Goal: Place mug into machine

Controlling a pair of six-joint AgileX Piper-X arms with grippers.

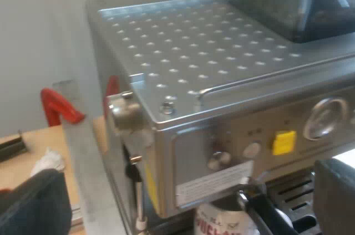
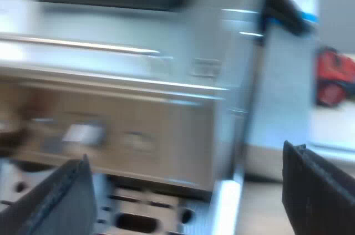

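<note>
Fingers (image 1: 334, 196) of left gripper (image 1: 186, 202): black, spread wide, open, clasping nothing; poised at the front of the espresso machine (image 1: 194, 63).

Mug (image 1: 222, 221): pale, red lettering, upper part alone visible; lies between those fingers but farther off, apart from both; tucked under the machine's front panel, by the drip tray (image 1: 288, 195); its footing is hidden.

Dark handle (image 1: 266, 213): just beside the mug; probably the holder's.

Front panel: yellow button (image 1: 284, 142); round gauge (image 1: 324, 118); steam wand (image 1: 138, 202) at the corner.

Top plate: dimpled metal; bean hopper (image 1: 294, 8) beyond it.

Counter (image 1: 22, 157): wood, beside the machine; red clamp (image 1: 58, 107) farther off.

Right gripper (image 2: 186, 190): fingers likewise wide apart, open, empty; faces the slotted drip tray at the machine's base; blurred front panel behind; red object (image 2: 334, 77) far off.

Status, as judged: mug appears to be in place under the machine's front, held by neither gripper; carrying step seems done. Left to do, probably: a check that the mug stands centred under the spout; then drawing the left gripper clear without clipping mug or handle.
</note>
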